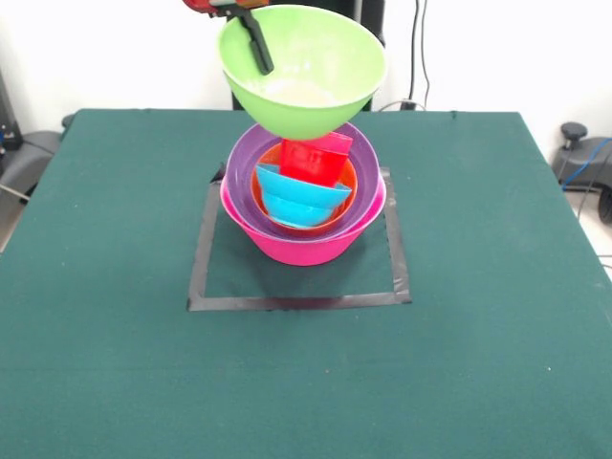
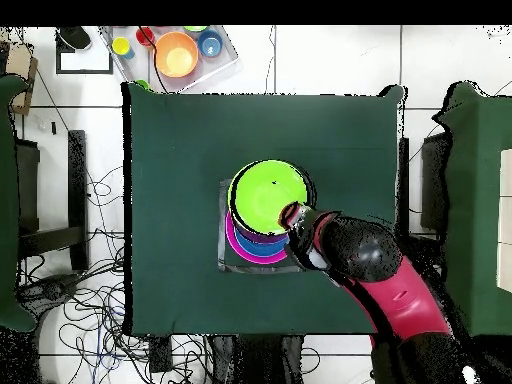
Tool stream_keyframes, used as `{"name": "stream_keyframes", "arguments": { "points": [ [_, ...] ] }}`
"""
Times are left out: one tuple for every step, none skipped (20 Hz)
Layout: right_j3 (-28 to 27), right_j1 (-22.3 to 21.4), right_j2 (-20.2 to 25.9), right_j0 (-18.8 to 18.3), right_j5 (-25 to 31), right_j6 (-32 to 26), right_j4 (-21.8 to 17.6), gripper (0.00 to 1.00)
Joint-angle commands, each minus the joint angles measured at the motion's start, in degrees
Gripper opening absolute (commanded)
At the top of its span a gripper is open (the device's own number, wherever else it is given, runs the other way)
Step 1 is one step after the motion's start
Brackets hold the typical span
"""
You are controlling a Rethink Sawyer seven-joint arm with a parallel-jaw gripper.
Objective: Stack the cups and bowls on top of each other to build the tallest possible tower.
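My gripper (image 1: 258, 53) is shut on the rim of the large lime green bowl (image 1: 306, 81), with one finger inside it, and holds it tilted just above the tower. The tower stands in a black tape square (image 1: 201, 287): a large pink bowl (image 1: 306, 247) at the base, then a purple bowl (image 1: 239, 167), an orange bowl (image 1: 350, 182) and blue bowls (image 1: 301, 199). A red cup (image 1: 316, 161) leans on the blue bowls. From overhead the green bowl (image 2: 268, 195) covers most of the pile and the gripper (image 2: 296, 216) is at its rim. The other cups are hidden.
The green table (image 1: 115, 363) has edges on all sides. A clear tray (image 2: 225, 62) beside the table's far corner in the overhead view holds small coloured dishes, one orange (image 2: 176, 53) and one blue (image 2: 210, 43). Cables lie on the floor (image 2: 90, 300).
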Motion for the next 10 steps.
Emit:
{"name": "stream_keyframes", "arguments": {
  "points": [
    [0.5, 1.5, 3.9, 0.9, 2.1, 7.1, 2.6, 0.00],
    [0.5, 1.7, 4.0, 0.8, 1.7, 6.9, 2.7, 0.00],
    [0.8, 1.9, 4.5, 0.6, 1.1, 6.7, 3.2, 0.00],
    [0.9, 1.9, 4.6, 0.6, 0.7, 6.7, 3.3, 0.00],
    [1.8, 1.5, 4.8, 0.7, 0.0, 6.9, 3.8, 0.00],
    [2.0, 1.5, 4.8, 0.8, -0.3, 7.1, 3.9, 0.00],
    [1.8, 1.7, 4.6, 1.1, -0.7, 7.5, 3.9, 0.00],
    [1.9, 1.8, 4.6, 1.2, -1.1, 7.6, 3.9, 0.00],
    [2.5, 1.7, 4.8, 1.1, -1.9, 7.6, 4.2, 0.00],
    [2.7, 1.8, 4.8, 1.2, -2.5, 7.8, 4.3, 0.00]
  ]
}}
